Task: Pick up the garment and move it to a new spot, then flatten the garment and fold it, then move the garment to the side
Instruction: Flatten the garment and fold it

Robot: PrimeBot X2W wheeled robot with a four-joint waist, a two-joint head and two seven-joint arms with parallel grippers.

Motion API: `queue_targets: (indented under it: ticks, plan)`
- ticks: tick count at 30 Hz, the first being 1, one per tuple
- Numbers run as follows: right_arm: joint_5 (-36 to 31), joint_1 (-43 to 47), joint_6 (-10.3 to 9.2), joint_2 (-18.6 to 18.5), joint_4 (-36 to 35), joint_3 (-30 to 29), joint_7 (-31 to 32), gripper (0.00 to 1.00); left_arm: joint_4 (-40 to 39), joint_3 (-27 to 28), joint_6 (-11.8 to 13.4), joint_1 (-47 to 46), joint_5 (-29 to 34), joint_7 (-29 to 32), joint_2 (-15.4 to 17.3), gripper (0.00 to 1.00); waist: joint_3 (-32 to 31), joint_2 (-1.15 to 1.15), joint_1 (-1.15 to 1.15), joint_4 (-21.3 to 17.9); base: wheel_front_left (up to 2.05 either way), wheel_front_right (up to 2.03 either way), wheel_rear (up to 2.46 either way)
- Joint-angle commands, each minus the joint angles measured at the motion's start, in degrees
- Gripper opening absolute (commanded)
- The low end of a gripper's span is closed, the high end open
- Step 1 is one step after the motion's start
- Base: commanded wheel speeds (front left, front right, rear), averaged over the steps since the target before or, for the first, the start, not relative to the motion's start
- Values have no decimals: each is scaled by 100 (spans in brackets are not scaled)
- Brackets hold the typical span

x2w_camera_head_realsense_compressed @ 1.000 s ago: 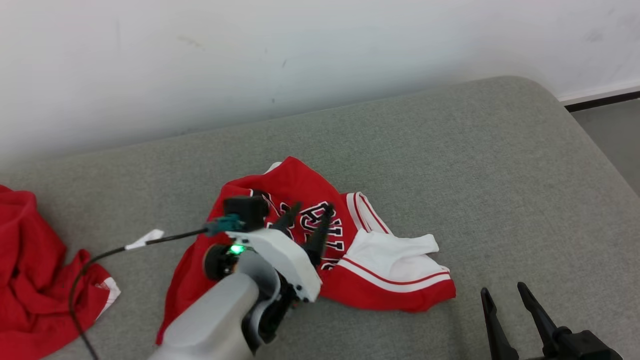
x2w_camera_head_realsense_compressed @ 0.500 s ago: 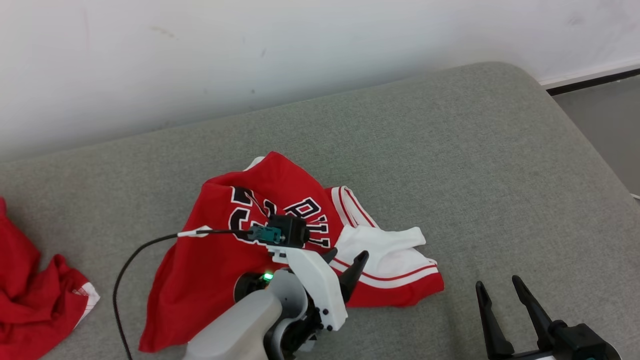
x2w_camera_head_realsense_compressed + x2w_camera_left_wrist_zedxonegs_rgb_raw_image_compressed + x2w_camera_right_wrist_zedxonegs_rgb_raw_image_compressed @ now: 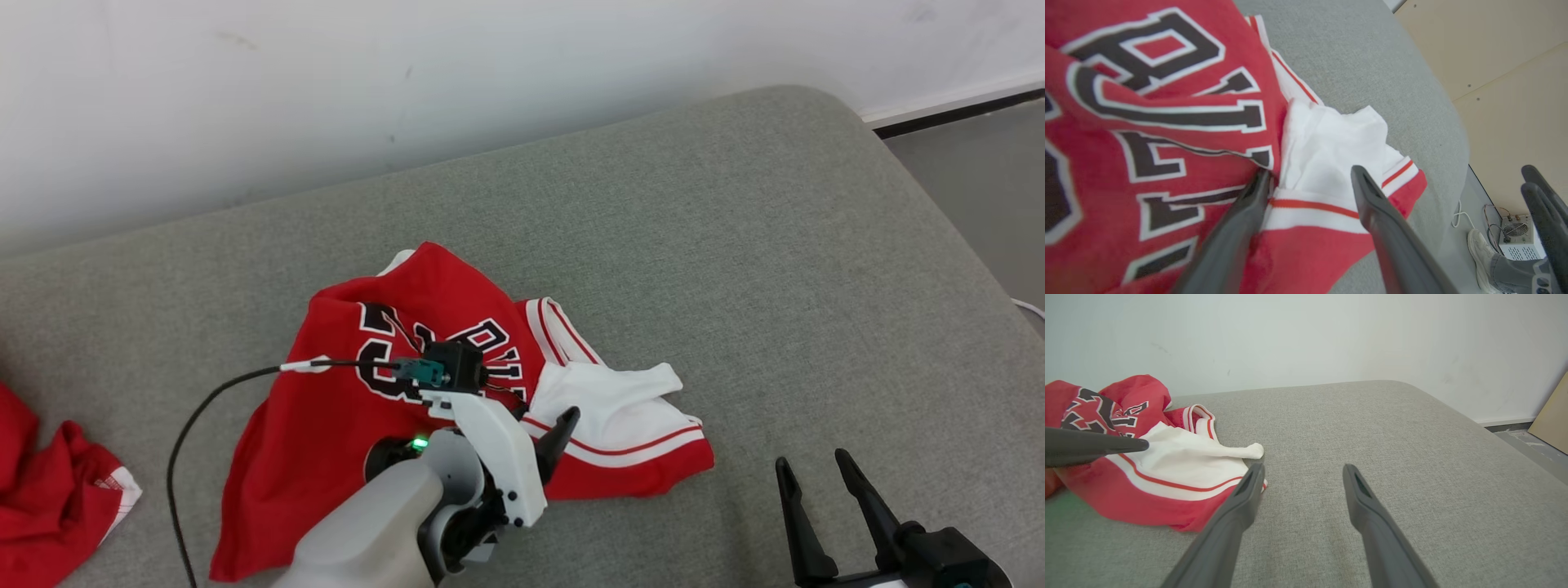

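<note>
The garment (image 3: 318,425) is a red jersey with black-and-white lettering and white trim, lying crumpled on the grey cushion (image 3: 735,269). My left gripper (image 3: 549,418) hangs low over its right part. In the left wrist view the left gripper (image 3: 1310,171) is open, its fingers straddling the white fabric and striped band of the garment (image 3: 1167,122); whether they touch the cloth I cannot tell. My right gripper (image 3: 812,461) stands open over bare cushion to the right of the jersey. The right wrist view shows the right gripper (image 3: 1303,467) with nothing between its fingers, next to the garment's (image 3: 1167,473) near corner.
Another red cloth (image 3: 49,482) lies at the cushion's left edge. A white wall (image 3: 490,82) runs behind. The cushion rounds off at the right, with floor (image 3: 980,163) beyond. A black cable (image 3: 220,384) trails from my left wrist. A person's shoe (image 3: 1480,249) is on the floor.
My left gripper has swung from over the lettering toward the jersey's white striped part, nearer me. The head camera has turned, shifting the picture. The right gripper stays as it was.
</note>
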Motion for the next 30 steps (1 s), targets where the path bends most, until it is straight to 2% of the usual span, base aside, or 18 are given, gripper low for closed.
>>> queue_targets:
  ticks: [1,9,11,13,20,21,24,26,27,30]
  plan:
    - [17,-79,-11,7,16,-1,4,100,15,-24,-50,-40,-79,29,-24,100,1,0,0,-10,0,0,0]
    - [6,-64,-11,13,27,5,4,100,-23,-155,-247,-37,-63,91,-126,100,-28,0,0,-56,0,0,0]
    - [-10,-42,-11,13,32,-6,4,100,-80,-205,-331,-22,-65,122,-127,89,-38,0,0,-55,0,0,0]
    - [-23,-17,-11,12,30,-14,4,100,-114,-250,-384,33,-75,176,-112,71,-48,0,0,-47,0,0,0]
    - [-34,-81,-11,6,26,61,4,100,46,-419,-386,102,92,145,-82,53,-27,0,0,-49,0,0,0]
    - [-37,-89,-11,1,26,70,4,100,100,-433,-351,67,147,82,-83,53,-25,0,0,-56,0,0,0]
    - [-35,-94,-11,-20,26,92,4,100,264,-474,-314,3,262,-77,-134,42,-24,0,0,-80,0,0,0]
    - [-26,-95,-11,-31,32,102,4,100,369,-508,-315,-45,343,-200,-175,6,-18,0,0,-99,0,0,0]
    - [-23,-99,-11,-31,33,104,4,100,402,-520,-322,-80,383,-272,-190,0,-14,0,0,-109,0,0,0]
    - [-10,-89,-11,-29,28,80,4,100,425,-600,-400,-152,506,-488,-232,0,-13,0,0,-120,0,0,0]
